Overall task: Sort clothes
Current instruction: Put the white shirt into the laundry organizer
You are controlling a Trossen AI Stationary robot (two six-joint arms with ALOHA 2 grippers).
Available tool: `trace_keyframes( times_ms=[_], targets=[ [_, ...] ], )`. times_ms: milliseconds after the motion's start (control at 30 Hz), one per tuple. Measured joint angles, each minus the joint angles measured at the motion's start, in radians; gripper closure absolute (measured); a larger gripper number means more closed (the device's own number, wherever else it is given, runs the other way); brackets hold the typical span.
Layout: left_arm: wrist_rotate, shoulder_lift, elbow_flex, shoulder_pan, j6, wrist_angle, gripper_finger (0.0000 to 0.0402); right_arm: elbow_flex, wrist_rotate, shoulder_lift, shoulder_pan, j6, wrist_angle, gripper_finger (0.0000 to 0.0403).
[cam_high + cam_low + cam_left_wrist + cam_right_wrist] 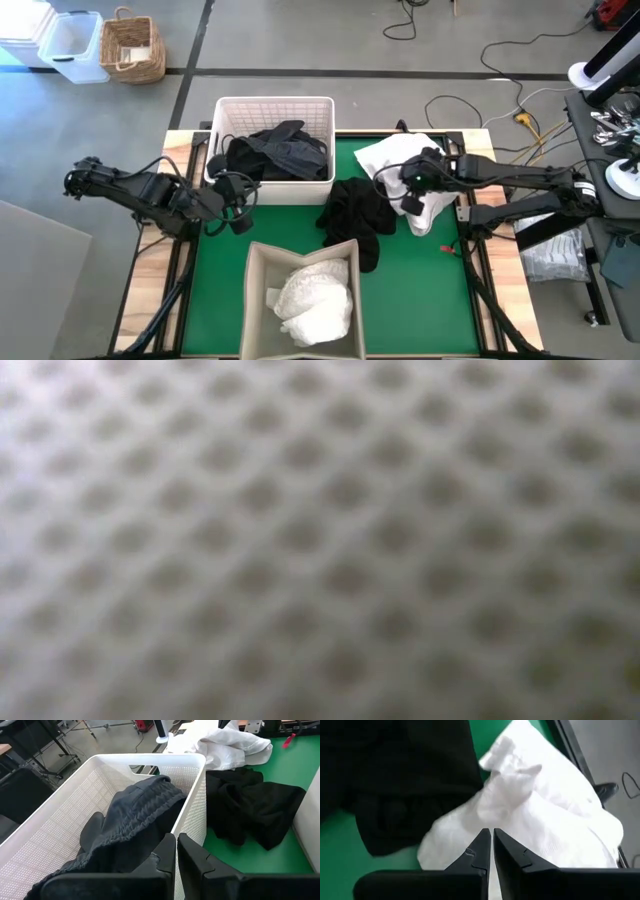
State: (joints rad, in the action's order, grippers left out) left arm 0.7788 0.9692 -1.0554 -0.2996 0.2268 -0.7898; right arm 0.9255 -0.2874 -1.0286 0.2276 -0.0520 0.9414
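Observation:
A white plastic basket (275, 110) at the mat's far side holds a dark garment (130, 815). A black garment (355, 215) lies on the green mat (420, 290), beside a beige box (258, 290) that holds a white garment (315, 300). Another white garment (395, 152) lies at the mat's far right. My left gripper (176, 851) is shut and empty at the basket's near left corner. My right gripper (491, 836) is shut and empty above the white garment at the far right. My right gripper has none of the white garment's cloth (485, 815) between its two fingers. The fingers come from above, pointing down. The garment lies slack on the mat, beside the black garment (395, 780).
The low view is filled by a blurred dotted mesh (320, 540) right before the camera. Off the table, a clear bin (72, 45) and a wicker basket (133, 48) stand on the floor at far left. Cables (500, 100) lie on the floor at far right.

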Motion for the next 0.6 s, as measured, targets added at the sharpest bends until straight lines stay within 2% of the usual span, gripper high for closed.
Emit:
trace_keyframes(
  times_ms=[167,433,600],
  targets=[
    [0.000,0.000,0.000,0.000,0.000,0.000,0.0401,0.008,0.001,0.007,0.000,0.035,0.069,0.0349],
    [0.000,0.000,0.005,0.000,0.000,0.000,0.0401,-0.003,0.005,0.030,-0.002,0.236,0.081,0.0217],
    [0.000,0.000,0.005,0.000,0.000,0.000,0.0401,-0.023,-0.031,0.032,-0.002,0.223,0.078,0.0162]
  ],
)
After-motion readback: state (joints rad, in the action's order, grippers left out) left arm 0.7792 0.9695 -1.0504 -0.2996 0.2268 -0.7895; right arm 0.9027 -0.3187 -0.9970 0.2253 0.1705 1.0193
